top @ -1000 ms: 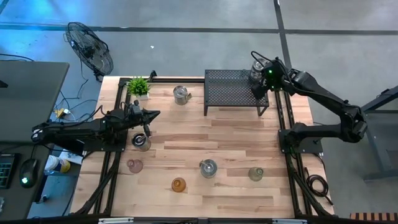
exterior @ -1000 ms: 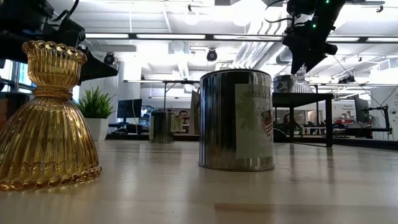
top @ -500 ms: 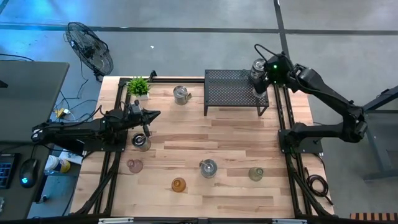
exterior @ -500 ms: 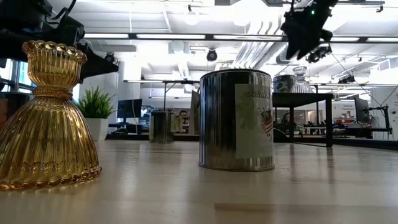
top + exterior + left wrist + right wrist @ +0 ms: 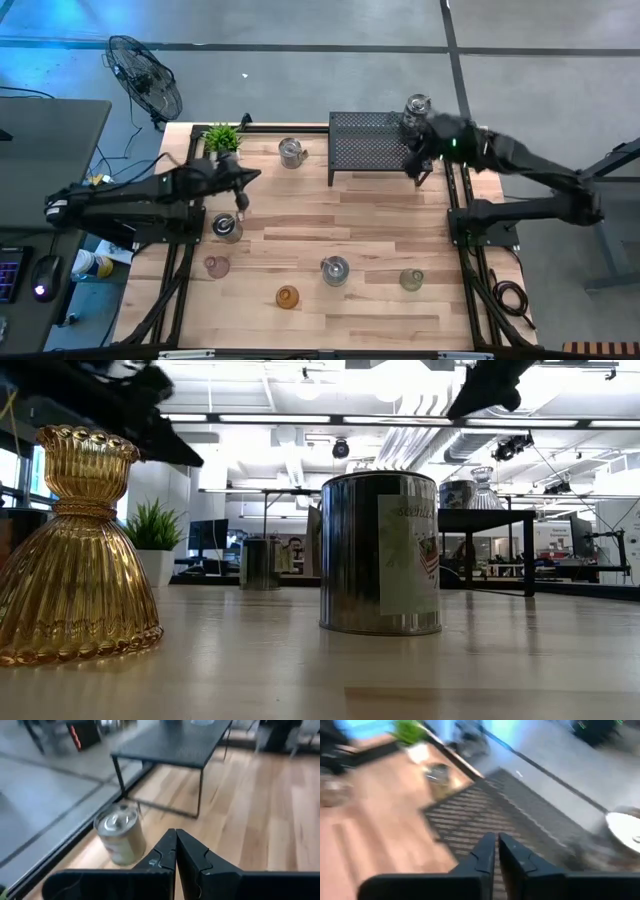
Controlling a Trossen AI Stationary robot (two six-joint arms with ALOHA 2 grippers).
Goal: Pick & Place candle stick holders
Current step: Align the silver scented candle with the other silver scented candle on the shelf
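**High view: one holder racked, right arm empty**

High view: a clear holder [image 5: 417, 105] stands on the black rack's [image 5: 372, 140] right edge; the right gripper [image 5: 422, 165] sits beside it, empty. Three holders and three tins wait on the table [image 5: 380, 230].

Left wrist view: left gripper [image 5: 175, 851] pinched shut, empty, near a silvery tin [image 5: 120, 837].

Right wrist view: fingers [image 5: 485, 851] closed over the rack.

Next, probably: open wide, fetch another.

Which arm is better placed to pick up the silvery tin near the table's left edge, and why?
The left. Its gripper, shut and empty, hangs right beside that silvery tin. The right gripper, also shut, is far across the table by the black rack.
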